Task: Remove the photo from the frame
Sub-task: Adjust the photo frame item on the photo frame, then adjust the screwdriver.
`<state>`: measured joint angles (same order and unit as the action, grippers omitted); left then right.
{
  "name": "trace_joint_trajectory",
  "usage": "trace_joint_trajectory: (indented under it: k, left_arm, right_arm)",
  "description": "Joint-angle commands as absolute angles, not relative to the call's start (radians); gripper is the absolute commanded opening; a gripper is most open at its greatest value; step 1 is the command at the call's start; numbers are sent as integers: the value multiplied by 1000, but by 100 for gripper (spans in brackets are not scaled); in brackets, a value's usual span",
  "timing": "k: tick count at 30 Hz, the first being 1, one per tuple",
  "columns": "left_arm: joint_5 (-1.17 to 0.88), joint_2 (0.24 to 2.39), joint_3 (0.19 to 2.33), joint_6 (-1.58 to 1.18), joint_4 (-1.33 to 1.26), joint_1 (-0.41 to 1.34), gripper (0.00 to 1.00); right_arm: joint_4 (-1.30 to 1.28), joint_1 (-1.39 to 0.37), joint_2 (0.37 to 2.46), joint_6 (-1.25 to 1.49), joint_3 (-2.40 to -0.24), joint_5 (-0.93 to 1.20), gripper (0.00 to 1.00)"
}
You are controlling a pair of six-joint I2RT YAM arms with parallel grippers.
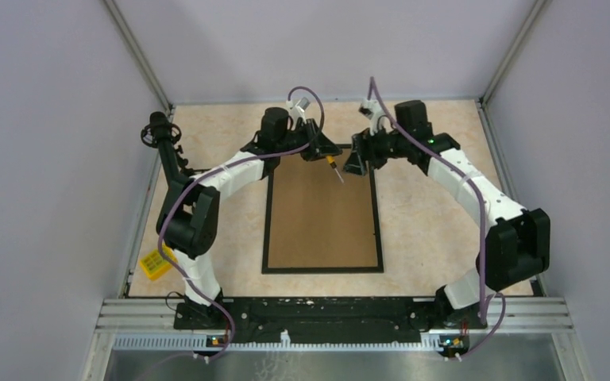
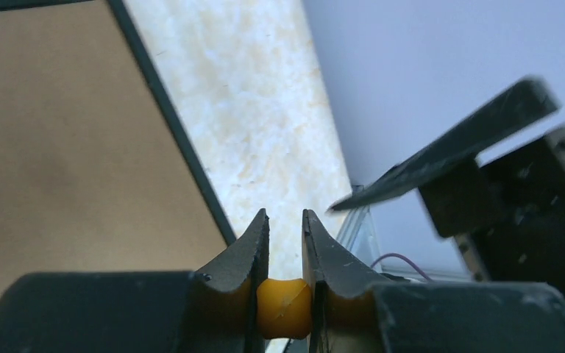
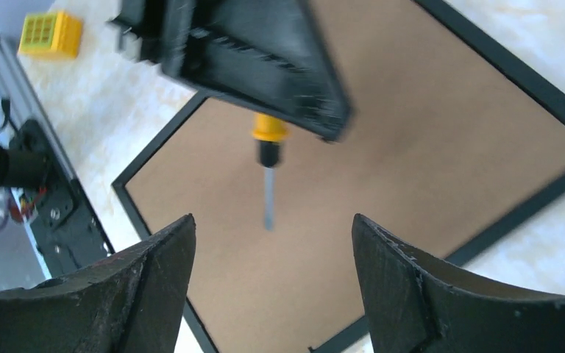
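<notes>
Frame lay back-up on bench, long axis near-to-far. Photo not visible, presumably beneath backing. L pincer clamped on screwdriver, tip over frame's far end. R pincer apart, empty, just beside; both arms approx. equally near.

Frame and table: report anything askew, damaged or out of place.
Nothing stands out. The frame lies flat, back up, square to the table, its visible border unbroken. The left tool grips a yellow-handled screwdriver above its far end; the right tool is open and empty.
</notes>
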<state>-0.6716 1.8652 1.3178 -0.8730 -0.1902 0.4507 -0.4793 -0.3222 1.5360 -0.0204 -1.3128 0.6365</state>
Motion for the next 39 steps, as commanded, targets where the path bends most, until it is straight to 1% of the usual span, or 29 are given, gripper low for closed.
trace_joint_trajectory:
  k: [1, 6, 7, 8, 9, 11, 12, 14, 15, 17, 20, 21, 24, 27, 34, 37, 39]
  left_arm:
    - [-748, 1756, 1305, -934, -303, 443, 0]
    - [-796, 1727, 1289, -968, -333, 444, 1]
    - [-807, 1721, 1285, -971, -342, 444, 1]
    - [-821, 1716, 1282, -973, -347, 443, 2]
    - [-836, 1713, 1279, -973, -351, 445, 3]
    - [-866, 1704, 1276, -953, -332, 443, 6]
    - [-878, 1699, 1284, -923, -296, 442, 9]
    - [-898, 1690, 1310, -801, -192, 439, 21]
    - [-903, 1687, 1331, -739, -120, 438, 30]
    - [-914, 1686, 1380, -594, 28, 434, 42]
    - [-976, 1694, 1423, -453, 170, 434, 56]
    - [-999, 1700, 1429, -427, 202, 434, 58]
    - [-1068, 1739, 1468, -349, 330, 434, 60]
    - [-1129, 1767, 1478, -336, 365, 434, 61]
    - [-1235, 1764, 1399, -453, 231, 445, 58]
    - [-1268, 1756, 1338, -555, 120, 447, 55]
    - [-1268, 1753, 1317, -569, 94, 451, 52]
  right_arm:
    - [-502, -445, 1512, -120, -1340, 514, 74]
    - [-499, -510, 1557, -106, -1388, 445, 65]
    - [-503, -519, 1567, -108, -1400, 425, 62]
    - [-506, -527, 1576, -111, -1409, 403, 55]
    - [-511, -530, 1582, -116, -1416, 394, 42]
    - [-526, -531, 1585, -132, -1430, 374, 10]
    - [-537, -531, 1580, -148, -1433, 368, 0]
    - [-563, -531, 1558, -209, -1431, 370, 0]
    - [-582, -531, 1543, -247, -1426, 382, 0]
    - [-623, -531, 1509, -332, -1414, 403, 0]
    - [-700, -531, 1473, -431, -1412, 449, 0]
    - [-729, -532, 1466, -461, -1417, 465, 0]
    - [-818, -532, 1457, -529, -1437, 513, 0]
    - [-877, -540, 1458, -582, -1454, 533, 0]
    - [-893, -574, 1459, -611, -1459, 492, 0]
    - [-893, -594, 1463, -620, -1455, 475, 0]
    - [-887, -605, 1464, -623, -1453, 463, 0]
